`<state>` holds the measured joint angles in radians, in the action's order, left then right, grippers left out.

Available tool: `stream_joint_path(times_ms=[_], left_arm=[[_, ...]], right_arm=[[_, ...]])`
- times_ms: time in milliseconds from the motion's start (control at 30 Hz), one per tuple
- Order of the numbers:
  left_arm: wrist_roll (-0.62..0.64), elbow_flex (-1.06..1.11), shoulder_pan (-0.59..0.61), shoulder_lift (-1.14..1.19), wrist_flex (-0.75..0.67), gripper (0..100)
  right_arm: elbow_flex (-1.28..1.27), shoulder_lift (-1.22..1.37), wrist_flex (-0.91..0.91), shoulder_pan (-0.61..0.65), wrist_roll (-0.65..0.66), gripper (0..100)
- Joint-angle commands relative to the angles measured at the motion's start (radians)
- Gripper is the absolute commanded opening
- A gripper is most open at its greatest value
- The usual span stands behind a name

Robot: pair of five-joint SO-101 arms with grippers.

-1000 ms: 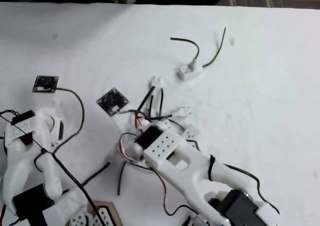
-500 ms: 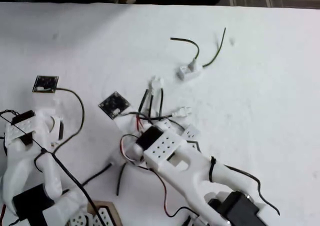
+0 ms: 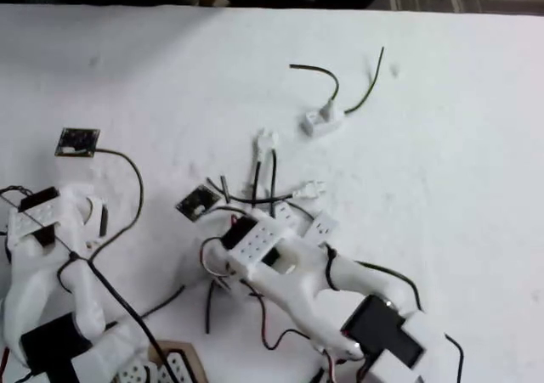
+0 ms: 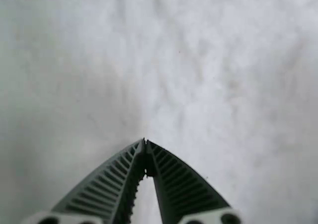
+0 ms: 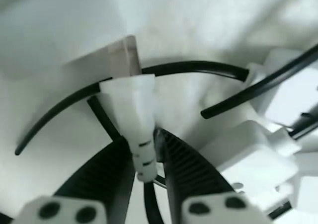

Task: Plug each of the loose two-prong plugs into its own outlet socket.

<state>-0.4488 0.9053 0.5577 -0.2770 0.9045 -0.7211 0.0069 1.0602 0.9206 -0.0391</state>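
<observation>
Right arm has swung left at the wrist since 1 s ago, and the small dark board has slid toward it and now sits tilted. Right gripper is clamped narrow on a white plug, w/ black cable curving past it and a near socket just beside. Far socket lies well apart, further across the counter. Between them are a loose plug and a far plug. Left gripper is pinched together, tips touching, holding nothing, above the counter.
</observation>
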Motion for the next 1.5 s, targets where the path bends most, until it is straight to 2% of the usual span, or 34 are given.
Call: stream_joint_path(times_ms=[0,267,467,633,800,1467], left_arm=[[0.006,-0.005,-0.007,-0.045,-0.011,2],[0.006,-0.005,-0.007,-0.045,-0.011,2],[0.008,-0.005,-0.007,-0.045,-0.011,2],[0.008,-0.005,-0.007,-0.045,-0.011,2],[0.008,-0.005,-0.007,-0.045,-0.011,2],[0.008,-0.005,-0.007,-0.044,-0.011,2]], right_arm=[[0.034,-0.004,0.008,0.022,-0.014,1.7],[0.118,-0.016,0.010,0.028,-0.018,2.2],[0.166,-0.131,0.010,0.059,-0.018,2.6],[0.181,-0.182,0.005,0.084,-0.020,14.3],[0.198,-0.185,-0.021,0.082,-0.020,11.5],[0.301,-0.148,-0.102,0.084,-0.021,11.2]])
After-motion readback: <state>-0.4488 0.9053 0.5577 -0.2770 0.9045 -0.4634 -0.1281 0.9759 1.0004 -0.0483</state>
